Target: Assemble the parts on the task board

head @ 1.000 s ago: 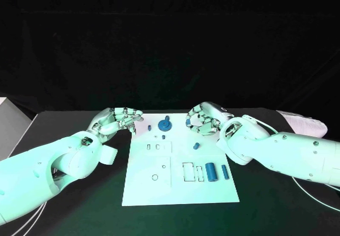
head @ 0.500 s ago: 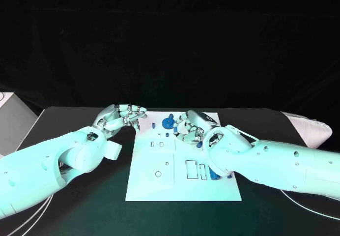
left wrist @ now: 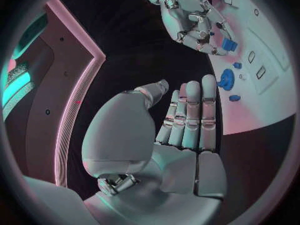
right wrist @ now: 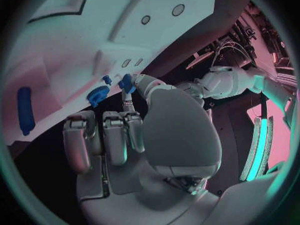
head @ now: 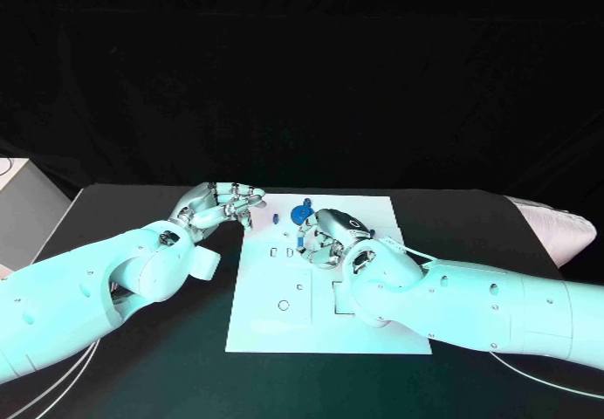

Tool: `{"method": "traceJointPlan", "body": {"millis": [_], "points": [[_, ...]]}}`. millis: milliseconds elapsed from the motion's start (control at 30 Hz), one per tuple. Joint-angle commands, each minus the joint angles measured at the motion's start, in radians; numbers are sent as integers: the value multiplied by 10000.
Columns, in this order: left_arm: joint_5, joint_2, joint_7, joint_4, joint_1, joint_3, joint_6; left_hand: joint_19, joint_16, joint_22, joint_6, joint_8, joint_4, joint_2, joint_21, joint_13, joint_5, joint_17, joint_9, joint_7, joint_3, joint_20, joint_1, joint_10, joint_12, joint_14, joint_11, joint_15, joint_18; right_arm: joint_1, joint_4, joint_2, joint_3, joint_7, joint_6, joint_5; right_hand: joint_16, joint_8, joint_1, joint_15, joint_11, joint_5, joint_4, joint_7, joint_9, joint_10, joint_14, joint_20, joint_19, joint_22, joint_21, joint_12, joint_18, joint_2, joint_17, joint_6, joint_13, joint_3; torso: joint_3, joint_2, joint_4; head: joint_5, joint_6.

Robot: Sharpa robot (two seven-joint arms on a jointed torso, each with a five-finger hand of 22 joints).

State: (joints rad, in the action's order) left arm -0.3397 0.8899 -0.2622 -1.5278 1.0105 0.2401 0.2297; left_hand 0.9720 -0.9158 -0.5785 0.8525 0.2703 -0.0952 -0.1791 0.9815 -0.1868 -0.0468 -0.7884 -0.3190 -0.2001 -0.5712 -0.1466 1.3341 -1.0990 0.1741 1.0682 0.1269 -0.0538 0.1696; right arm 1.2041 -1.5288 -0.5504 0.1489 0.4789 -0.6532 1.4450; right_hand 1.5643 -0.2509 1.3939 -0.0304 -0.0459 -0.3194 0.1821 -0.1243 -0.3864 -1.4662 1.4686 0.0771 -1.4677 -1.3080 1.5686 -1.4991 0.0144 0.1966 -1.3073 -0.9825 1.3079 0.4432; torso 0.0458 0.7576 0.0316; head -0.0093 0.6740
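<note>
Right hand (head: 330,237) pinches a small blue part (right wrist: 127,83) above the white board (head: 378,336); left hand (head: 221,208) hovers empty, fingers together. A loose pinch could drop it.

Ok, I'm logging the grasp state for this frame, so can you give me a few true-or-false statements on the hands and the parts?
1. The right hand pinches a small blue piece. True.
2. The left hand holds a blue part. False: its fingers are stretched out and hold nothing.
3. The blue gear lies on the task board. True.
4. The right hand hangs over the bare black table. False: it is over the task board.
</note>
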Motion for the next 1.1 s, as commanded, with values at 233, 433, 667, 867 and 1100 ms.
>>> {"method": "traceJointPlan", "body": {"millis": [233,433,667,867,1100], "points": [[-60,-3,8,-44,1,3,-34,12,49,-8,-42,-12,56,36,35,-11,-32,14,-15,29,3,-19,-59,-69,63,30,-14,5,137,-106,216,267,2,475,63,712,9,-55,-53,39,9,-40,-27,-17,-21,-282,985,-14,-1030,-2628,22,-17,-144,35,-2485,14,1834,9,20,25,14,-11,89],[-61,29,17,-66,1,3,-47,12,49,-8,-42,-12,56,36,35,-11,-32,14,-15,29,3,-19,-59,-69,63,30,-14,5,137,-144,329,334,3,531,201,814,10,-55,-71,43,4,-39,-22,-23,-20,-282,986,-9,-1030,-2628,22,-17,-144,41,-2487,21,1835,9,15,17,21,4,144],[-63,55,17,-81,1,3,-72,12,49,-8,-42,-12,56,36,35,-11,-32,14,-15,29,3,-19,-59,-69,63,30,-14,5,137,-201,405,434,5,560,368,843,8,-56,-120,57,-10,-24,-15,-37,-19,-271,985,4,-1030,-2628,22,-7,-144,71,-2482,43,1824,3,7,23,5,25,184],[-65,61,14,-93,1,3,-155,13,43,9,-39,-8,63,33,36,-19,-32,17,-22,35,5,-15,-66,-66,72,56,-20,11,142,-269,458,515,7,559,387,852,10,-57,-195,73,-26,9,5,-53,-17,-272,987,21,-1030,-2628,22,-7,-144,112,-2489,71,1827,-14,3,22,15,28,206],[-66,77,13,-99,1,3,-209,13,43,9,-39,-8,63,33,36,-19,-32,17,-22,35,5,-15,-66,-66,72,56,-20,11,142,-297,544,557,10,589,397,872,12,-68,-305,94,-44,155,32,-66,-15,-279,988,47,-1030,-2628,22,-14,-144,173,-2495,105,1836,-44,5,22,0,58,225]]}}
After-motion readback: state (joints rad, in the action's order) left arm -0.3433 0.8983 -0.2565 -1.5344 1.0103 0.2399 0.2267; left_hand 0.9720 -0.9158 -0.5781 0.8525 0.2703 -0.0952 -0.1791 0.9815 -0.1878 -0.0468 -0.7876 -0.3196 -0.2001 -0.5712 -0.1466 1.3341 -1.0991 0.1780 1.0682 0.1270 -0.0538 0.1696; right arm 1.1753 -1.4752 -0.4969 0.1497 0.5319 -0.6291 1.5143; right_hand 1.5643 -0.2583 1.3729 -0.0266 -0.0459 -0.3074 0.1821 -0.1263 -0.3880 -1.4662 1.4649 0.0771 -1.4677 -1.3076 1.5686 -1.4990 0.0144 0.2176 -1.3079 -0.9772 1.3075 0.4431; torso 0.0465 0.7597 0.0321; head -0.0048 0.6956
